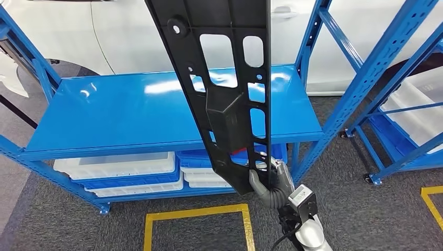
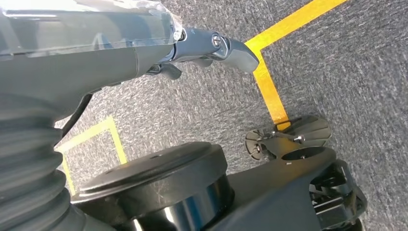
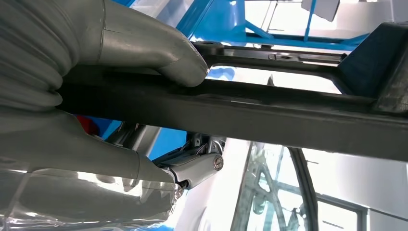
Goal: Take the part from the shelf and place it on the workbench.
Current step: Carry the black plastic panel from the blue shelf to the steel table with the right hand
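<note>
A long black plastic part point(image 1: 224, 89) with several cut-out windows stands nearly upright in front of the blue shelf point(image 1: 104, 112). My right hand point(image 1: 271, 185) grips its lower end from below. In the right wrist view the thick thumb point(image 3: 159, 53) presses on the part's dark rail point(image 3: 250, 115), with the other fingers point(image 3: 197, 168) under it. My left hand point(image 2: 211, 48) hangs above the grey carpet with its fingers open and nothing in them.
Beneath the shelf's bare blue top lie white and blue bins point(image 1: 125, 170). A second blue rack point(image 1: 407, 120) with a clear bin stands at the right. Yellow floor tape point(image 1: 198, 214) marks a box on the carpet. A white car point(image 1: 130, 31) is behind.
</note>
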Controlling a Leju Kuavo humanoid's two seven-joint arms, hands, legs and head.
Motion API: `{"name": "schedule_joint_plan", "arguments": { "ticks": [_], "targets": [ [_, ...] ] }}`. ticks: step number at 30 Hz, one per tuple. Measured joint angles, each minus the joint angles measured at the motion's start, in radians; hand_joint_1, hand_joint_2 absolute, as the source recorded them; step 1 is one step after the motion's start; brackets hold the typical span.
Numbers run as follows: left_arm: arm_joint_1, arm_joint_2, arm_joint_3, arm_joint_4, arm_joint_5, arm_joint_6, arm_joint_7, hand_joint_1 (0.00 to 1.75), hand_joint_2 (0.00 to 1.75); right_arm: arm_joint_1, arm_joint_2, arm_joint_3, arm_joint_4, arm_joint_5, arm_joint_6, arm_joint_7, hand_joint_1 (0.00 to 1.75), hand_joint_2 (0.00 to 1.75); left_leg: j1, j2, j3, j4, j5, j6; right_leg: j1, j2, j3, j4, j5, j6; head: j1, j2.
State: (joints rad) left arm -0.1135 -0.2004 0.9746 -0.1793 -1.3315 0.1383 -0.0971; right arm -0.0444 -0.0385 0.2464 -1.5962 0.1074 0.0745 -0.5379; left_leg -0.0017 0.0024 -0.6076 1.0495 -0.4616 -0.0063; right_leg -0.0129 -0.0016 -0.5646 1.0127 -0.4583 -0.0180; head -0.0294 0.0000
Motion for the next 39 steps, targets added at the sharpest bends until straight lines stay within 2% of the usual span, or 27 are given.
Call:
{"name": "schedule_joint_plan", "arguments": {
  "ticks": [3, 4, 5, 6, 9, 11, 13, 14, 15, 16, 18, 19, 20, 21, 23, 25, 26, 27, 29, 30, 32, 34, 35, 36, 37, 38, 39],
  "targets": [
    [-0.004, 0.001, 0.001, 0.000, 0.000, -0.002, -0.001, 0.00, 1.75, 0.000, 0.000, 0.000, 0.000, 0.000, 0.000, 0.000, 1.75, 1.75, 0.005, -0.001, -0.057, 0.171, -0.125, -0.013, -0.001, -0.002, -0.033, 0.000, 0.025, -0.008, 0.000, 0.000],
    [-0.006, 0.001, 0.001, 0.000, 0.000, -0.003, -0.001, 0.00, 1.75, 0.000, 0.000, -0.001, 0.000, 0.000, 0.000, 0.000, 1.75, 1.75, 0.006, -0.001, -0.065, 0.219, -0.151, -0.015, 0.000, -0.002, -0.046, 0.002, 0.034, -0.008, 0.000, 0.000],
    [-0.008, 0.001, 0.001, 0.000, 0.000, -0.004, -0.001, 0.00, 1.75, 0.000, 0.000, -0.001, 0.000, 0.000, 0.000, 0.000, 1.75, 1.75, 0.006, -0.001, -0.055, 0.234, -0.158, -0.016, 0.000, -0.001, -0.059, 0.004, 0.043, -0.007, 0.000, 0.000],
    [-0.008, 0.001, 0.001, 0.000, -0.001, -0.004, 0.000, 0.00, 1.75, 0.000, 0.000, -0.001, 0.000, 0.001, 0.000, 0.000, 1.75, 1.75, 0.007, -0.001, -0.024, 0.207, -0.148, -0.015, 0.000, 0.000, -0.072, 0.006, 0.052, -0.005, 0.000, 0.000],
    [-0.008, 0.001, 0.001, 0.000, -0.003, -0.005, 0.001, 0.00, 1.75, -0.001, 0.000, -0.002, -0.001, 0.001, 0.000, 0.000, 1.75, 1.75, 0.005, -0.003, 0.115, -0.004, -0.090, -0.005, 0.000, 0.003, -0.097, 0.010, 0.077, 0.006, 0.000, 0.000],
    [-0.008, 0.000, 0.001, 0.000, -0.006, -0.006, 0.000, 0.00, 1.75, -0.003, 0.000, -0.003, -0.002, 0.001, 0.000, 0.000, 1.75, 1.75, 0.000, -0.005, 0.141, -0.061, -0.074, 0.006, 0.000, 0.003, -0.101, 0.005, 0.095, 0.019, 0.000, 0.000],
    [-0.007, -0.001, 0.001, 0.000, -0.007, -0.007, -0.001, 0.00, 1.75, -0.004, 0.000, -0.005, -0.002, 0.001, 0.000, 0.000, 1.75, 1.75, -0.002, -0.005, 0.130, -0.058, -0.054, 0.020, 0.000, 0.003, -0.102, -0.004, 0.114, 0.032, 0.000, 0.000],
    [-0.007, -0.001, 0.001, 0.000, -0.008, -0.008, -0.001, 0.00, 1.75, -0.003, -0.001, -0.006, -0.002, 0.001, 0.000, 0.000, 1.75, 1.75, -0.001, -0.003, 0.123, -0.061, -0.042, 0.027, -0.001, 0.004, -0.106, -0.002, 0.108, 0.037, 0.000, 0.000],
    [-0.008, -0.001, 0.001, 0.000, -0.009, -0.008, -0.001, 0.00, 1.75, -0.002, -0.001, -0.007, -0.002, 0.001, 0.000, 0.000, 1.75, 1.75, 0.001, 0.000, 0.114, -0.064, -0.029, 0.035, -0.001, 0.004, -0.115, 0.015, 0.083, 0.041, 0.000, 0.000],
    [-0.009, -0.001, 0.001, 0.000, -0.010, -0.010, -0.001, 0.00, 1.75, -0.001, -0.001, -0.008, -0.003, 0.001, 0.000, 0.000, 1.75, 1.75, 0.003, 0.003, 0.101, -0.067, -0.014, 0.041, -0.002, 0.005, -0.129, 0.054, 0.036, 0.044, 0.000, 0.000],
    [-0.011, -0.001, 0.001, 0.000, -0.013, -0.011, -0.001, 0.00, 1.75, -0.001, -0.001, -0.009, -0.004, 0.002, 0.000, 0.000, 1.75, 1.75, 0.000, 0.006, 0.070, -0.065, 0.011, 0.048, -0.003, 0.004, -0.160, 0.181, -0.075, 0.048, 0.000, 0.000],
    [-0.010, -0.001, 0.001, 0.000, -0.015, -0.012, 0.000, 0.00, 1.75, 0.000, -0.001, -0.009, -0.004, 0.002, 0.000, 0.000, 1.75, 1.75, -0.001, 0.007, 0.052, -0.063, 0.023, 0.049, -0.003, 0.004, -0.169, 0.244, -0.107, 0.050, 0.000, 0.000],
    [-0.010, -0.001, 0.001, 0.000, -0.016, -0.013, 0.000, 0.00, 1.75, 0.001, -0.001, -0.009, -0.004, 0.003, 0.000, 0.000, 1.75, 1.75, -0.002, 0.008, 0.034, -0.060, 0.034, 0.048, -0.003, 0.004, -0.167, 0.284, -0.112, 0.051, 0.000, 0.000],
    [-0.010, -0.001, 0.001, 0.000, -0.016, -0.013, 0.000, 0.00, 1.75, 0.001, -0.001, -0.009, -0.004, 0.003, 0.000, 0.000, 1.75, 1.75, -0.003, 0.008, 0.016, -0.056, 0.045, 0.047, -0.003, 0.004, -0.147, 0.290, -0.097, 0.051, 0.000, 0.000],
    [-0.011, -0.001, 0.001, 0.000, -0.016, -0.014, 0.000, 0.00, 1.75, 0.002, -0.001, -0.009, -0.005, 0.003, 0.000, 0.000, 1.75, 1.75, -0.003, 0.008, -0.017, -0.045, 0.063, 0.042, -0.002, 0.003, -0.056, 0.202, -0.052, 0.046, 0.000, 0.000],
    [-0.014, -0.001, 0.001, 0.000, -0.016, -0.013, -0.001, 0.00, 1.75, 0.000, -0.001, -0.009, -0.010, 0.004, 0.000, 0.000, 1.75, 1.75, -0.005, 0.007, -0.038, -0.035, 0.078, 0.034, 0.002, 0.002, 0.050, 0.061, -0.059, 0.037, 0.000, 0.000],
    [-0.014, -0.002, 0.001, 0.000, -0.016, -0.013, -0.001, 0.00, 1.75, -0.002, -0.001, -0.009, -0.012, 0.004, 0.000, 0.000, 1.75, 1.75, -0.006, 0.007, -0.042, -0.032, 0.086, 0.029, 0.005, 0.002, 0.080, 0.015, -0.071, 0.032, 0.000, 0.000],
    [-0.014, -0.002, 0.000, 0.000, -0.017, -0.013, 0.000, 0.00, 1.75, -0.002, -0.001, -0.009, -0.014, 0.004, 0.000, 0.000, 1.75, 1.75, -0.006, 0.007, -0.044, -0.033, 0.094, 0.023, 0.009, 0.003, 0.091, -0.007, -0.078, 0.026, 0.000, 0.000],
    [-0.013, -0.002, 0.000, 0.000, -0.016, -0.013, 0.001, 0.00, 1.75, -0.003, 0.000, -0.009, -0.016, 0.005, 0.000, 0.000, 1.75, 1.75, -0.005, 0.006, -0.049, -0.035, 0.103, 0.012, 0.007, 0.002, 0.079, -0.013, -0.060, 0.012, -0.001, 0.000],
    [-0.012, -0.002, 0.001, 0.000, -0.014, -0.013, 0.002, 0.00, 1.75, -0.003, 0.001, -0.010, -0.017, 0.006, 0.000, 0.001, 1.75, 1.75, -0.004, 0.004, -0.057, -0.024, 0.085, 0.006, 0.004, 0.000, 0.069, -0.015, -0.048, 0.004, -0.001, 0.000],
    [-0.013, -0.002, 0.001, 0.000, -0.009, -0.013, 0.004, 0.00, 1.75, -0.004, 0.004, -0.010, -0.020, 0.010, 0.004, 0.004, 1.75, 1.75, 0.001, 0.002, -0.082, 0.054, -0.010, -0.005, 0.000, -0.004, 0.039, -0.017, -0.021, -0.008, -0.001, 0.000],
    [-0.015, -0.002, 0.001, 0.000, -0.004, -0.012, 0.003, 0.00, 1.75, -0.004, 0.009, -0.010, -0.022, 0.016, 0.012, 0.008, 1.75, 1.75, 0.005, 0.002, -0.105, 0.182, -0.101, -0.014, 0.000, -0.004, 0.005, -0.016, 0.005, -0.010, -0.001, 0.000],
    [-0.015, -0.002, 0.001, 0.000, -0.003, -0.011, 0.003, 0.00, 1.75, -0.004, 0.011, -0.010, -0.022, 0.018, 0.016, 0.011, 1.75, 1.75, 0.008, 0.002, -0.105, 0.232, -0.111, -0.018, 0.000, -0.004, -0.013, -0.014, 0.019, -0.009, -0.001, 0.000],
    [-0.015, -0.002, 0.001, 0.000, -0.001, -0.010, 0.002, 0.00, 1.75, -0.004, 0.013, -0.010, -0.022, 0.020, 0.019, 0.014, 1.75, 1.75, 0.010, 0.002, -0.091, 0.255, -0.096, -0.021, 0.000, -0.004, -0.030, -0.013, 0.031, -0.007, -0.001, 0.000],
    [-0.015, -0.002, 0.001, 0.000, 0.000, -0.010, 0.002, 0.00, 1.75, -0.004, 0.014, -0.010, -0.022, 0.021, 0.021, 0.016, 1.75, 1.75, 0.012, 0.002, -0.062, 0.244, -0.065, -0.022, 0.000, -0.004, -0.047, -0.011, 0.043, -0.004, -0.001, 0.000],
    [-0.014, -0.002, 0.001, 0.000, 0.000, -0.009, 0.002, 0.00, 1.75, -0.004, 0.015, -0.010, -0.022, 0.022, 0.022, 0.018, 1.75, 1.75, 0.014, 0.002, -0.017, 0.198, -0.037, -0.022, -0.001, -0.003, -0.061, -0.009, 0.054, 0.000, -0.001, 0.000],
    [-0.014, -0.002, 0.002, 0.000, 0.000, -0.009, 0.002, 0.00, 1.75, -0.004, 0.015, -0.010, -0.023, 0.023, 0.024, 0.019, 1.75, 1.75, 0.014, 0.001, 0.043, 0.124, -0.030, -0.019, 0.000, -0.003, -0.073, -0.006, 0.064, 0.005, -0.001, 0.000]
  ]
}}
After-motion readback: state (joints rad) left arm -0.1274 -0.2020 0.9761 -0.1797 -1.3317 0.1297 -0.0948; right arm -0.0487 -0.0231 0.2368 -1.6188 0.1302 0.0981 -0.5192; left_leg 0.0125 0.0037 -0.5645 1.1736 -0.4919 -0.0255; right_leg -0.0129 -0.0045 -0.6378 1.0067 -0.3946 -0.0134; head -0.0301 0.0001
